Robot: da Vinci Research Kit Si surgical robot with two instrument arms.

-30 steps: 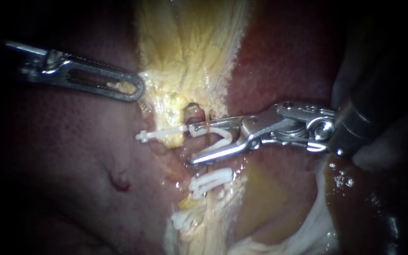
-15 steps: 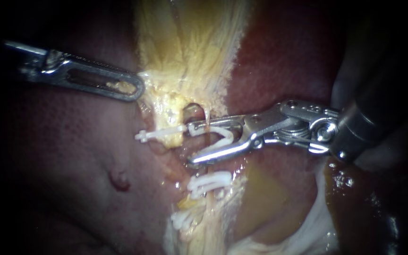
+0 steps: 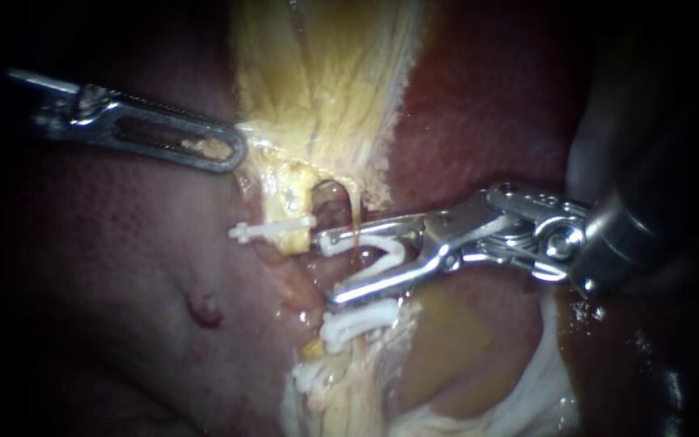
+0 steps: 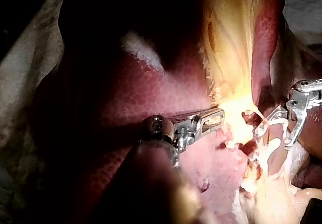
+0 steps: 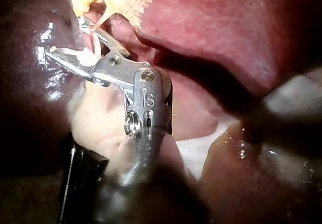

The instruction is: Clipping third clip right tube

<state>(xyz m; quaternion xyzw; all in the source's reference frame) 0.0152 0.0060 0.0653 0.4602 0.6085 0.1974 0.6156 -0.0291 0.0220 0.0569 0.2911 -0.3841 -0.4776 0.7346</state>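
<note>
Right instrument point(image 3: 329, 269) lying across the liver point(image 3: 487, 105), jaws standing wide with an open clip point(image 3: 382, 249) seated between them, one leg against each jaw; the jaws are set astride the right tube point(image 3: 335, 212) so that it may be taken between the clip's legs; whether the lower leg lies fully behind the tube cannot be told. The chosen site lies beside the upper clip point(image 3: 273, 231), already closed on neighbouring tissue, and just above the lower clip point(image 3: 357, 317); room for closing is judged narrow. Left instrument point(image 3: 232, 152) is clamped on the edge of the yellow tissue point(image 3: 325, 89); this hold is judged to keep the tube stretched and bared. In the right wrist view the open clip point(image 5: 83, 58) is seen towards the jaw tips, the tube crossing at its legs.
</note>
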